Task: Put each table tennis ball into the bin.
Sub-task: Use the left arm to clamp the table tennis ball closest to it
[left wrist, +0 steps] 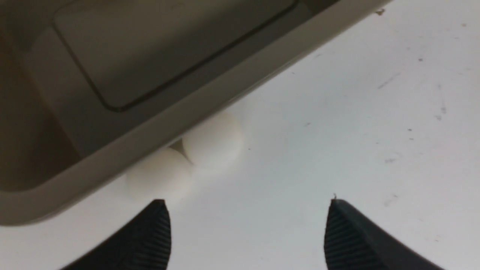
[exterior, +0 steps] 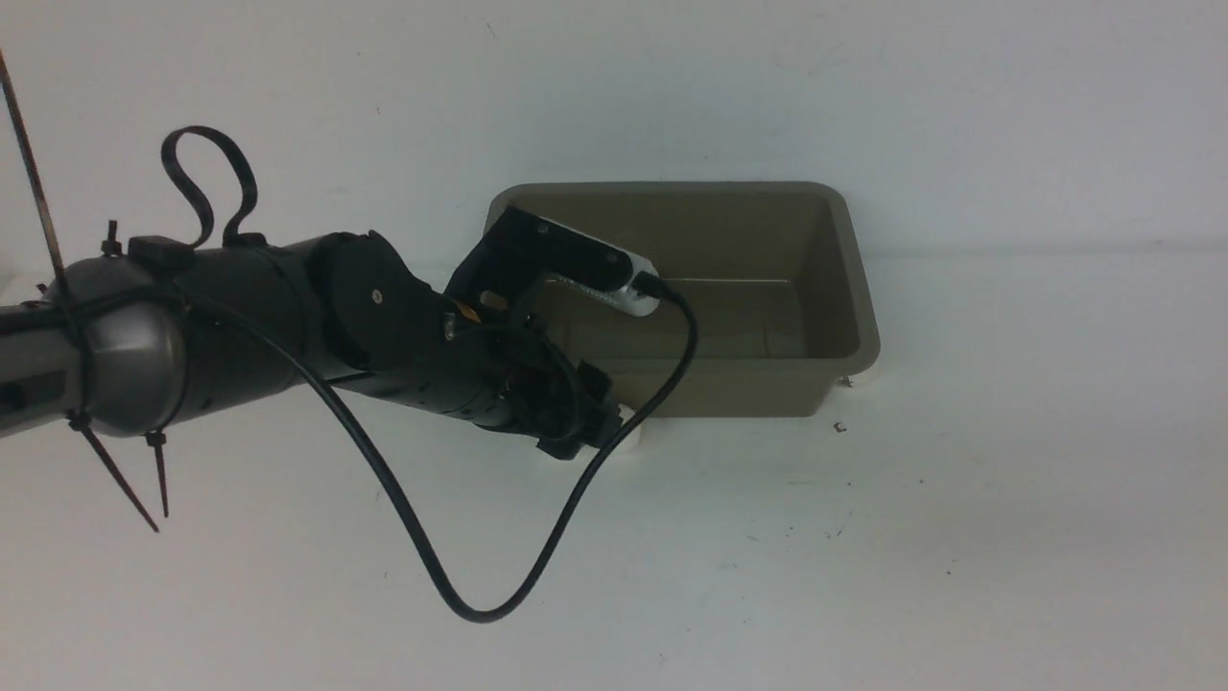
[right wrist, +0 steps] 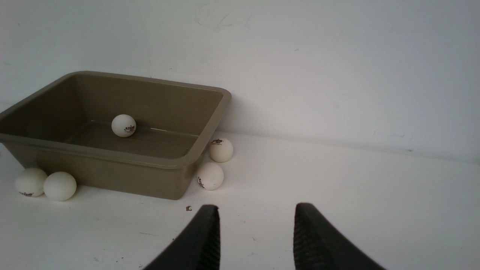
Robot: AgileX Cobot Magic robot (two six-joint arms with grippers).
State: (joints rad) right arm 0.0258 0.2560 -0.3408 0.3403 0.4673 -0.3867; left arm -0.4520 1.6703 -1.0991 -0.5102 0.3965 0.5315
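The grey-brown bin [exterior: 748, 389] stands at the back of the table. In the right wrist view one table tennis ball [right wrist: 123, 125] lies inside the bin [right wrist: 112, 180]. Two balls [right wrist: 221, 150] [right wrist: 210, 176] rest against one end, and two more [right wrist: 30, 182] [right wrist: 60, 186] lie by the front wall's far corner. My left gripper [left wrist: 247, 202] hangs open over the table beside the bin's rim [left wrist: 225, 90]. Two balls [left wrist: 212, 140] [left wrist: 159, 180] lie just ahead of it, touching each other and tucked under the rim. My right gripper [right wrist: 257, 206] is open and empty, short of the bin.
My left arm [exterior: 384, 326] reaches across the bin's front left corner, and its black cable [exterior: 480, 614] loops down onto the table. A white wall rises right behind the bin. Small dark specks [exterior: 839, 427] dot the white tabletop.
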